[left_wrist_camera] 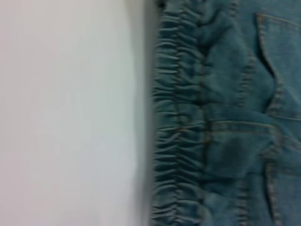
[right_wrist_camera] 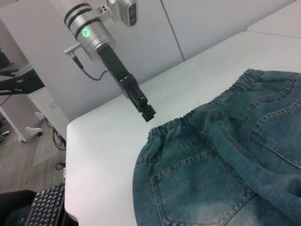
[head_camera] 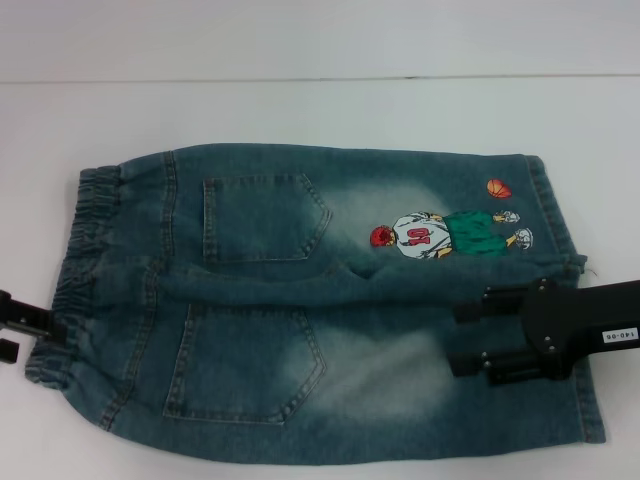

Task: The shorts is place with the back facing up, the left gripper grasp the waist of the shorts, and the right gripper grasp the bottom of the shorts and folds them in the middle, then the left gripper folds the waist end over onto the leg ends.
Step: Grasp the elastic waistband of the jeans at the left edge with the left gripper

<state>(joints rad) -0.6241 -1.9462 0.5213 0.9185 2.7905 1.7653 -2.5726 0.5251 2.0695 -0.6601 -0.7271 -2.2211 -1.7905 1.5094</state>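
Note:
The shorts (head_camera: 300, 300) lie flat on the white table, back pockets up, with an embroidered basketball player (head_camera: 440, 235) on the far leg. The puckered waist end (head_camera: 80, 260) points left and the leg ends (head_camera: 590, 410) point right. At the near part of the waistband, my left gripper (head_camera: 35, 338) is open with its fingers just at the elastic edge. The left wrist view shows the waistband (left_wrist_camera: 178, 117) close up. Over the near leg, short of the hem, my right gripper (head_camera: 462, 338) is open with nothing between its fingers. The right wrist view shows the left gripper (right_wrist_camera: 148, 114) beside the waistband (right_wrist_camera: 188, 125).
The white table (head_camera: 300, 110) extends beyond the shorts on the far and left sides. In the right wrist view, the table edge (right_wrist_camera: 68, 141) drops off to a floor area with a keyboard (right_wrist_camera: 44, 205) and other equipment.

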